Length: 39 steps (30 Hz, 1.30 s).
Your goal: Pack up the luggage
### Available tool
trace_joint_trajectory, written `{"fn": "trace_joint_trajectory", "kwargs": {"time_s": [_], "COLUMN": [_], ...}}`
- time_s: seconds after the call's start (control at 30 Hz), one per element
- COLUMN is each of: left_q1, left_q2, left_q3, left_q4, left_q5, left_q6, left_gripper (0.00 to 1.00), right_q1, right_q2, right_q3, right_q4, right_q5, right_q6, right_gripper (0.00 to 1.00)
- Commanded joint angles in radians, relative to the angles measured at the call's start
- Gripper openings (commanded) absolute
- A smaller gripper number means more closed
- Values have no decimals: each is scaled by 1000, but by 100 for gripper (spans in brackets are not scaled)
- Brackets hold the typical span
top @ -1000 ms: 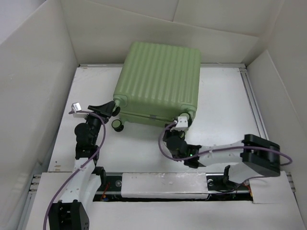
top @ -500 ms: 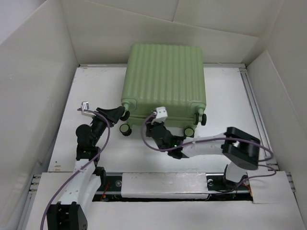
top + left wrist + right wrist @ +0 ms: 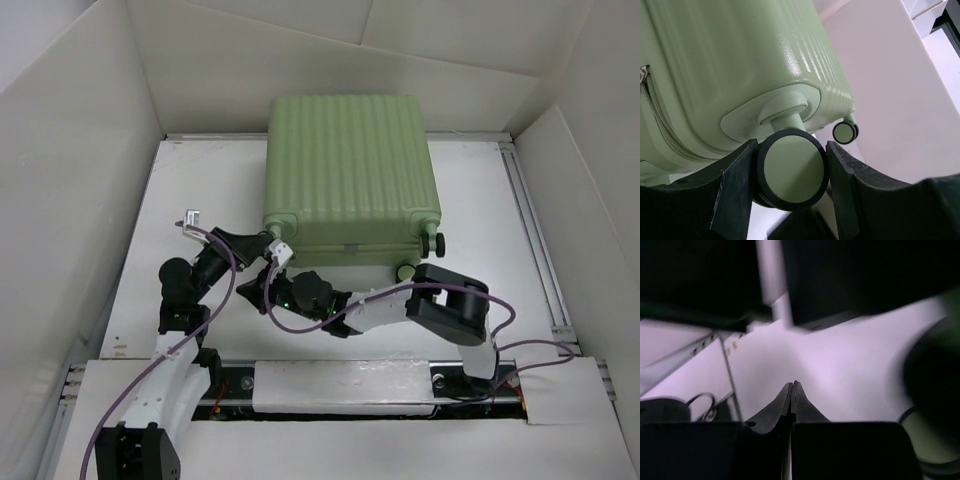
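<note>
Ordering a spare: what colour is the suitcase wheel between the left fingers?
The wheel is pale green with a black rim; clearest in the left wrist view.

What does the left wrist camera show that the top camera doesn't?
Only the left wrist view: the left gripper closed on a caster wheel, a finger against each side, plus the zipper along the shell seam. Only the top view: the whole luggage lying closed on the table, and the right gripper close to its near-left corner. Both: the pale green ribbed shell and a second wheel farther along.
</note>
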Motion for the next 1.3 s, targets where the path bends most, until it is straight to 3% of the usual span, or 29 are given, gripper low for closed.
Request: {"fn": "trace_joint_trajectory", "kwargs": {"time_s": [0.0,0.07,0.1,0.17,0.27,0.37,0.4,0.43,0.5,0.6,0.7,0.9,0.97,1.0,1.03,1.1,1.17,1.27], "left_q1": [-25,-25,-25,-25,-25,-25,-25,-25,-25,-25,-25,-46,-117,-228,-284,-418,-476,-551], "left_q2": [-62,-71,-71,-71,-36,53,103,122,136,122,131,156,168,168,168,182,209,257], "left_q3": [56,56,56,56,56,78,93,93,93,93,102,98,136,153,173,237,286,349], "left_q4": [87,87,87,87,78,78,78,58,58,58,58,49,-50,-84,-110,-182,-247,-272], "left_q5": [203,214,214,214,174,151,151,141,127,108,137,138,38,-29,-175,-299,-420,-467], "left_q6": [-50,-50,-50,-29,5,48,78,78,88,88,88,108,185,207,229,265,290,304], "left_gripper": [0,0,0,0,0,0,7,27,49,65,65,60,60,60,61,63,64,69], "right_q1": [-63,-52,-22,12,21,-9,-32,-64,-188,-358,-542,-796,-912,-946,-974,-1041,-1096,-1161], "right_q2": [-8,-88,-130,-254,-363,-526,-614,-661,-798,-925,-1022,-1028,-1000,-968,-954,-945,-945,-954], "right_q3": [-14,-52,-86,-120,-207,-305,-330,-354,-411,-421,-407,-318,-268,-249,-231,-186,-155,-86], "right_q4": [245,154,89,-154,-354,-577,-652,-683,-741,-807,-879,-1001,-1001,-1014,-1027,-1027,-1027,-1037], "right_q5": [-53,25,134,281,417,514,514,501,437,358,295,211,130,107,94,76,65,-59], "right_q6": [52,43,6,-11,33,92,92,101,83,17,-29,-97,-114,-114,-128,-160,-210,-281], "right_gripper": [0,0,0,0,0,16,25,29,40,45,47,43,42,41,41,41,43,49]}}
